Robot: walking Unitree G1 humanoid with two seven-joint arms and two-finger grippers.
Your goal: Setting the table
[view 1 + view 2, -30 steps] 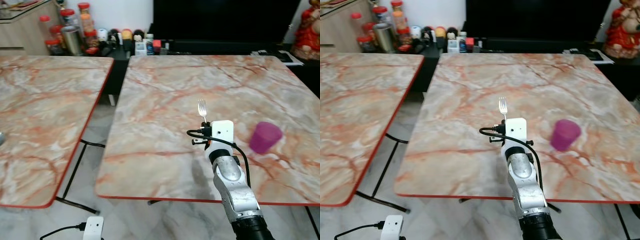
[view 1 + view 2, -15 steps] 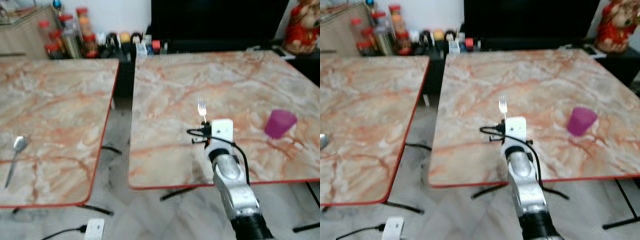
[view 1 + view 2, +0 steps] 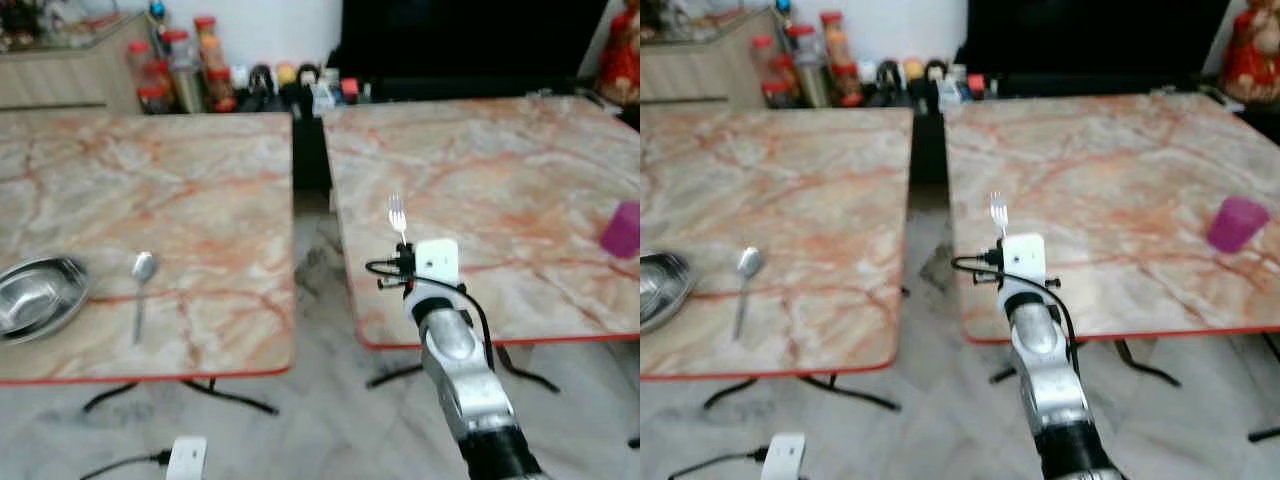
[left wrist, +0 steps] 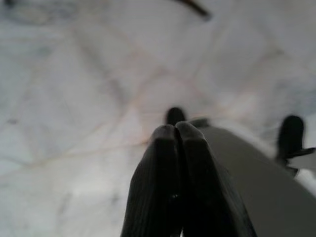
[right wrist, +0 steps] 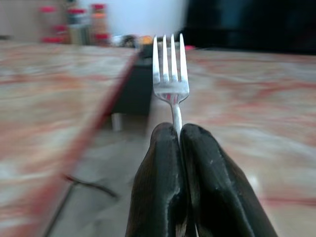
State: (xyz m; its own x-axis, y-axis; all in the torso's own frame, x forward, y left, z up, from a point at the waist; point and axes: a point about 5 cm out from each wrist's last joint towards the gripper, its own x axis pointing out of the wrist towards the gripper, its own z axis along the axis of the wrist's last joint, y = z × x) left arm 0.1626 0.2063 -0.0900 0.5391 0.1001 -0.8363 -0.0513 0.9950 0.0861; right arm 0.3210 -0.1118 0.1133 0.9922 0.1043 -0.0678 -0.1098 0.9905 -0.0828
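My right gripper (image 5: 178, 129) is shut on a silver fork (image 3: 398, 213), tines up; the arm reaches forward over the right one of two marble tables, near its left edge. In the right wrist view the fork (image 5: 170, 74) stands upright from the closed fingers (image 5: 163, 163). On the left table (image 3: 200, 190) lie a silver spoon (image 3: 141, 283) and a steel bowl (image 3: 35, 296) near its front edge. A purple cup (image 3: 1237, 222) stands on the right table (image 3: 1110, 170). My left gripper (image 4: 176, 129) hangs over the floor, fingers pressed together, empty.
Jars, bottles and small items (image 3: 190, 70) line the back wall behind the tables. A dark screen (image 3: 470, 40) stands behind the right table, a red figure (image 3: 1252, 60) at its far right. The white top of my left gripper, with its cable (image 3: 185, 458), hangs over the pale floor.
The camera has swung left: the left table with spoon and bowl has come into view, the purple cup has slid to the right edge. The fork stays held upright.
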